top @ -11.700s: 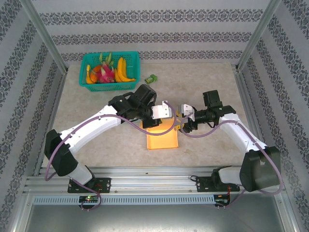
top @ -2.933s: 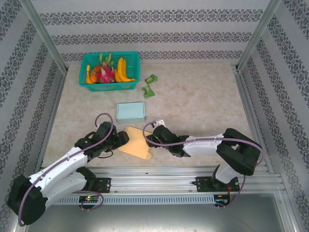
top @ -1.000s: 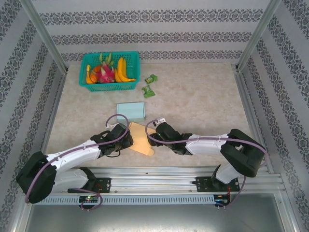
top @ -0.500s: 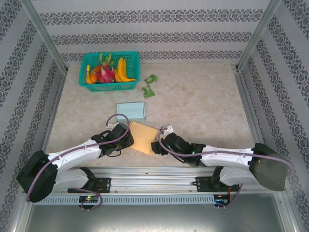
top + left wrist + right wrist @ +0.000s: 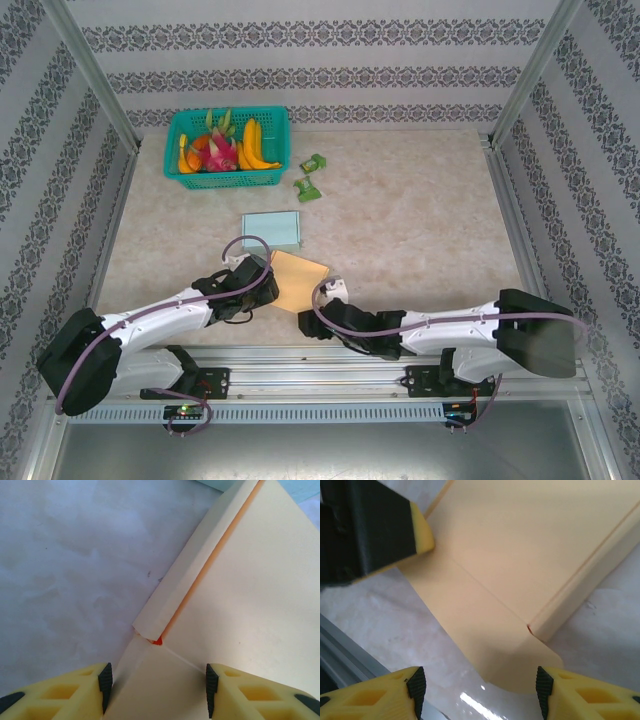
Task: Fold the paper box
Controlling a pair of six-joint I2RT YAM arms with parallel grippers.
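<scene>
The box [image 5: 298,281] lies flat on the surface [image 5: 430,220] near its front edge, just in front of a blue carton [image 5: 271,231]. It is a pale orange creased sheet with one long side strip doubled over and a rounded tab. The left hand [image 5: 156,692] stands half open over a corner flap. The right hand [image 5: 479,687] gapes wide around the rounded tab.

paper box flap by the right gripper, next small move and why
Probably ease the right gripper forward and close on the rounded flap: its jaws stand open with that flap lying flat ahead, and the left gripper sits at a corner of the paper box.
</scene>
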